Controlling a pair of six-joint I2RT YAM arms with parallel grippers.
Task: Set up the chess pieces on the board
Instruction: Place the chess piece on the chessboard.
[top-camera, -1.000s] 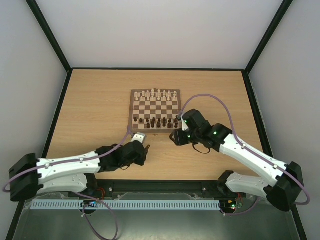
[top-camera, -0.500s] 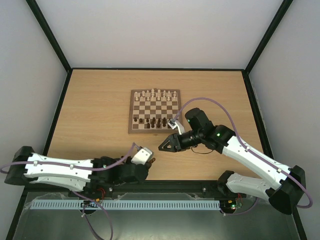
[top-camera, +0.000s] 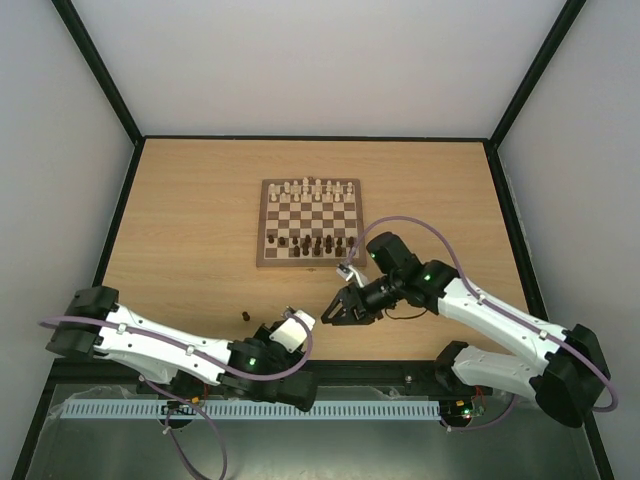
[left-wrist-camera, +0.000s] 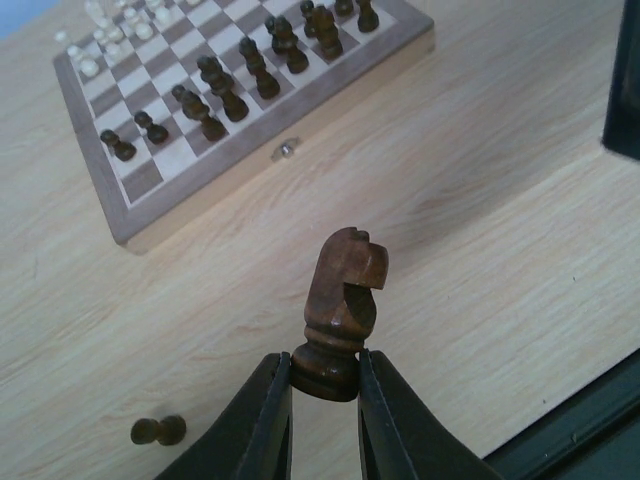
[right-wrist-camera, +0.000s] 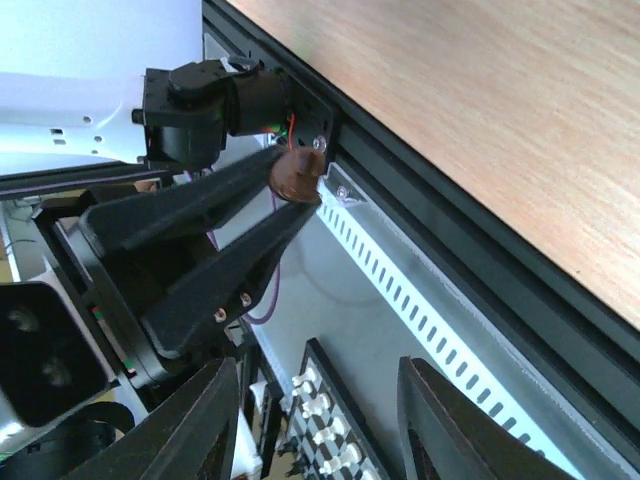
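Left gripper (left-wrist-camera: 325, 372) — knight (left-wrist-camera: 345, 290) between fingers, wrist-side

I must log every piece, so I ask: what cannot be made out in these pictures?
Top external: the chess pieces on the board are too small to tell their kinds.
Right wrist: the piece in the left gripper shows only a rounded end; kind unclear.
Left wrist: the board's far rows are cut off by the top edge; the white pieces are blurred.

Robotics lab cell: white walls (top-camera: 320, 60), black frame struts (top-camera: 100, 70), wooden tabletop (top-camera: 190, 210), left arm (top-camera: 150, 343), right arm (top-camera: 500, 315).
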